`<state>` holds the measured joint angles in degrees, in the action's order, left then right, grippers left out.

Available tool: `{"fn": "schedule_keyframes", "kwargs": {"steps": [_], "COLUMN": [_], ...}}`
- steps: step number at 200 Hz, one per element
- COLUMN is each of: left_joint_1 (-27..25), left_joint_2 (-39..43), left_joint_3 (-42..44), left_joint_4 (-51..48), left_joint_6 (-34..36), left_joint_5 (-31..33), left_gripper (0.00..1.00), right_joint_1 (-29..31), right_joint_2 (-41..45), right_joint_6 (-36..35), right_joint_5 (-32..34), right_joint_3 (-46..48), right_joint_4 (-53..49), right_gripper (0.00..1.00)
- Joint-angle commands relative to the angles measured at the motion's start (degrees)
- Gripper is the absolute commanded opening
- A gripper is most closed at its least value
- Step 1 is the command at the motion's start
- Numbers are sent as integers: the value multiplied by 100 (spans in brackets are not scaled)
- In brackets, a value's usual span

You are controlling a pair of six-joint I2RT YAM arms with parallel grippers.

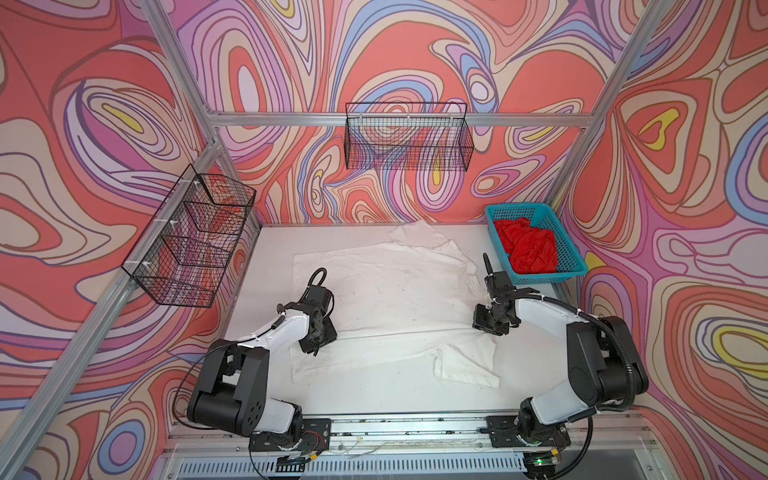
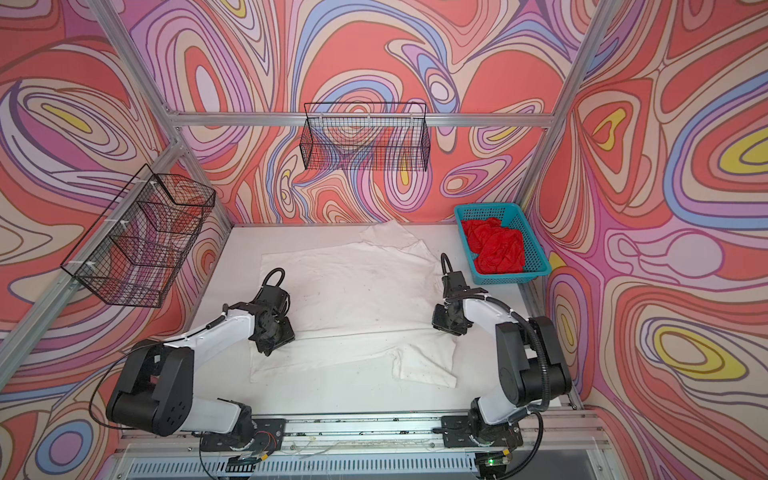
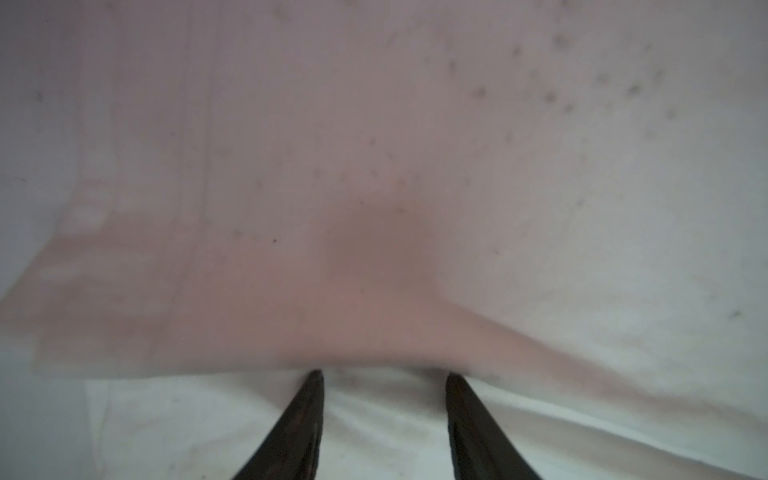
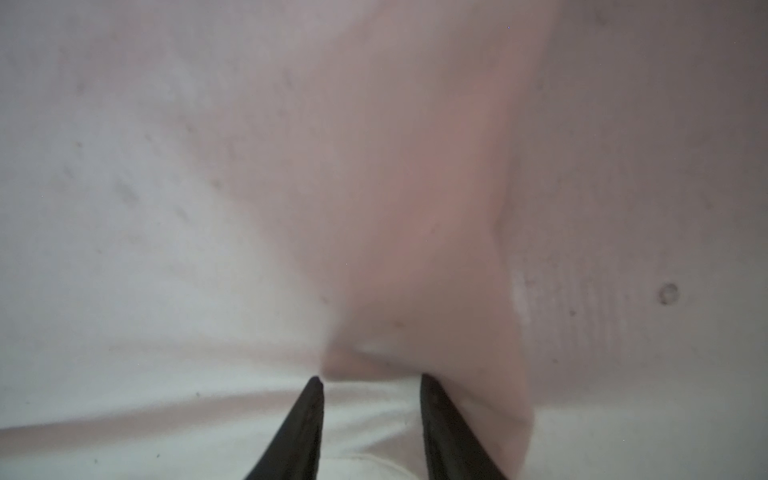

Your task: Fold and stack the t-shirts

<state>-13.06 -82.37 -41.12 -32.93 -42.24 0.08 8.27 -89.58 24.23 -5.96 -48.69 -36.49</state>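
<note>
left tool [image 3: 384,376]: jaws parted, tips at white t-shirt [image 1: 386,291] fold, grip unclear | right tool [image 4: 370,378]: same | red t-shirt [image 1: 527,249]: in far-right teal basket [image 1: 575,257]

White shirt [image 1: 386,291]: soft matt cloth, fine knit, creased, faint dark specks; close weave shows in the left wrist view [image 3: 540,166].
Red shirt [image 1: 528,249]: thin cloth, crumpled, slight sheen.
Basket [image 1: 577,266]: teal plastic lattice, smooth.
Table [image 1: 374,395]: white, matt, smooth.
Wire racks [image 1: 409,137]: thin black metal mesh.
Frame bars [image 1: 291,119]: brushed aluminium, dull shine.
Arms [image 1: 540,316]: glossy white shells, matt black plastic joints.
Fingers [image 3: 299,428]: black, matt, look rubbery.
Walls [image 1: 83,124]: printed swirl pattern, flat matt.
</note>
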Motion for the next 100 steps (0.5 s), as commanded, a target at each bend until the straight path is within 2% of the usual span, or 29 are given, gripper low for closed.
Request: {"fn": "schedule_keyframes", "kwargs": {"steps": [1, 40, 100], "left_joint_1": [-30, -21, 326], "left_joint_2": [-96, -124, -1539], "left_joint_3": [-125, -1245, -2654], "left_joint_4": [-435, -606, 201], "left_joint_6": [-90, 149, 564], "left_joint_5": [-374, -176, -102], "left_gripper": [51, 56, 68], "right_joint_1": [-54, -54, -53], "right_joint_2": [23, -520, -2777], "right_joint_6": [20, -159, -510], "right_joint_5": [84, -114, -102], "right_joint_3": [-475, -1928, -4520], "right_joint_4": [-585, -666, -141], "right_gripper": [42, 42, 46]}}
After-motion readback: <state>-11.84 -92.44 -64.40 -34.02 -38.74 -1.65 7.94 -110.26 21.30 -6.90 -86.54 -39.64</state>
